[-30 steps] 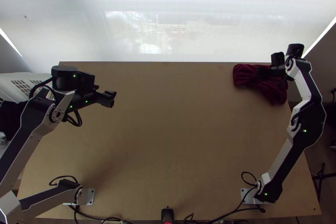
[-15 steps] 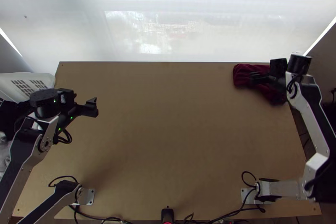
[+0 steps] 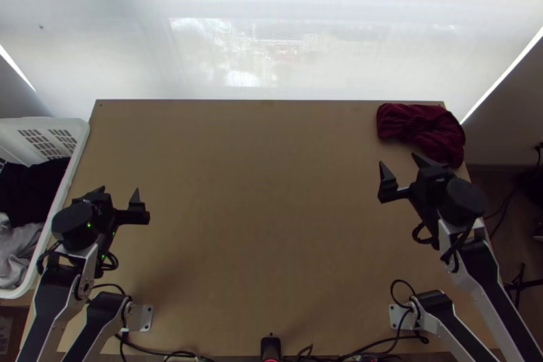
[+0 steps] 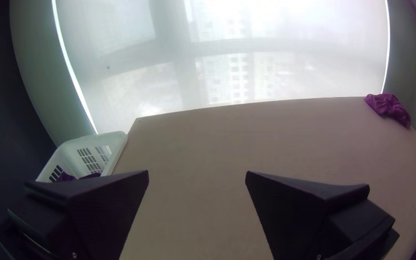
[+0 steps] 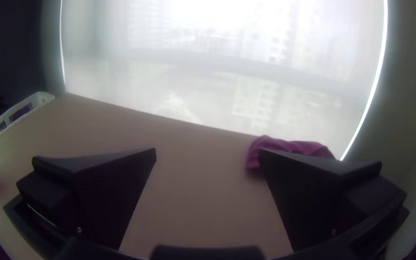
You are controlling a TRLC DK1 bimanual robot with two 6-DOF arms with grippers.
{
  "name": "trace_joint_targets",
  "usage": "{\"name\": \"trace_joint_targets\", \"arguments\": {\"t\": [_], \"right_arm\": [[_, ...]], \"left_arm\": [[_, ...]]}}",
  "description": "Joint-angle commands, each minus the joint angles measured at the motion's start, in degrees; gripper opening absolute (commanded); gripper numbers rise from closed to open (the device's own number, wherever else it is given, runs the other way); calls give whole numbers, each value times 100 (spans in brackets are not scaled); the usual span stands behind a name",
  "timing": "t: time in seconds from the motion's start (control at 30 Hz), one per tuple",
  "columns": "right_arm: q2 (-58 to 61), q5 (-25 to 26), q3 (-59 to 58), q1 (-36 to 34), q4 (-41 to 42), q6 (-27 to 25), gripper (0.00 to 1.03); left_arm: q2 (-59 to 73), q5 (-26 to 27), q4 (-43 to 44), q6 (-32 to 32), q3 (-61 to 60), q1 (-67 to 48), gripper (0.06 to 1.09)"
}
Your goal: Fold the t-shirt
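We are finding the left gripper (image 3: pixel 118 192) with its jaws standing wide apart; in its wrist view, tabletop is showing between the fingers (image 4: pixel 104 207). We are recording the right gripper (image 3: pixel 398 159) in like condition, jaws well parted. In its own wrist view, one finger is partly covering the t-shirt.

The left gripper is hanging over the left side of the wooden table (image 3: pixel 271 226). The right gripper is pointing toward the far edge, its tips lying near the t-shirt in the top view; we are unable to tell how high they are standing above the wood.

We are noting the dark red t-shirt (image 3: pixel 422 132) as lying bunched and creased at the table's far right corner.

Farther out, a white basket (image 3: pixel 73 173) is standing beside the table's left edge, and it is holding a black cloth (image 3: pixel 30 189) and a grey cloth (image 3: pixel 15 246). Beyond the far edge, a pale translucent blind (image 3: pixel 271 43) is letting daylight through. Black cables (image 3: pixel 400 339) are running along the near edge.
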Motion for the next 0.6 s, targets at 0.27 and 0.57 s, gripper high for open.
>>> {"name": "trace_joint_targets", "arguments": {"t": [0.27,0.57], "right_arm": [[-3250,-63,-2196,221,-55,-54,99],[-4401,-424,-2689,238,-64,157,99]], "left_arm": [[-2901,-164,-463,-1258,-798,578,104],[-2937,-155,-1113,-1451,-1141,613,104]]}}
